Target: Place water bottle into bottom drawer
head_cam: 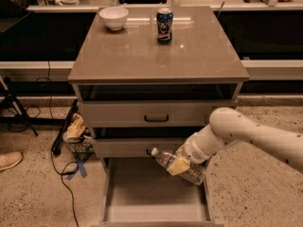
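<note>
Camera view: fingers (176,167) are tan pads clamped across the middle of the water bottle (164,158), gripping it off any surface. Gripper (179,166) sits at the right side of the frame's lower half, at about 2 o'clock over the bottom drawer (142,193).

Water bottle: clear, ribbed, lying nearly level and tilted, white cap toward 10 o'clock, base toward 4 o'clock. The cap is in front of the lower part of the middle drawer (128,148). The base end overlaps the bottom drawer's right wall in this view. Label band mostly hidden by the fingers.

Arm (251,136): white, thick, coming in from 3 o'clock and bending down to the gripper.

Bottom drawer: pulled out toward the camera, a shallow grey tray, floor bare where visible. The bottle hangs above its rear right part; whether it touches the wall, cannot tell.

Above it: middle drawer closed. Top drawer (118,113) closed, black handle (156,118) at centre. An open dark slot runs between the top drawer and the desk (142,56) top.

Desk top: white bowl (113,17) at 11 o'clock, dark blue drink can (164,25) upright at 12 o'clock, the two near each other but apart.

Floor, at 9 o'clock from the desk: small basket (75,138) with crumpled yellowish material, a black cable (64,186), blue tape (78,167), and a tan shoe (9,160) at the frame's left edge.
</note>
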You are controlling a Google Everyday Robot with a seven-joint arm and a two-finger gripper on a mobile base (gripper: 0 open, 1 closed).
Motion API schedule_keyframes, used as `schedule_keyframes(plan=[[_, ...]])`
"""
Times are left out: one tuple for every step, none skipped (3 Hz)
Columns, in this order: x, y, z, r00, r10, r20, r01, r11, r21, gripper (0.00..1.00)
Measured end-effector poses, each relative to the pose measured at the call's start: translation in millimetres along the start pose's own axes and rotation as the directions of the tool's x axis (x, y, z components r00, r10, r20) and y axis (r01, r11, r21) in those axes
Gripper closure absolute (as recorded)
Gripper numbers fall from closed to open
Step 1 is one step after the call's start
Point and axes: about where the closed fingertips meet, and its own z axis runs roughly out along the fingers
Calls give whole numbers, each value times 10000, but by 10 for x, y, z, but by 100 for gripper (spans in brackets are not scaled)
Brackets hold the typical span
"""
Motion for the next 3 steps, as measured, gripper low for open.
schedule_keyframes(plan=[[14,-448,475,9827,39,1854,-128,9988,470,100],[180,-486,834,9780,377,2050,-418,9990,160,100],[182,-481,836,9781,383,2046,-422,9990,144,100]])
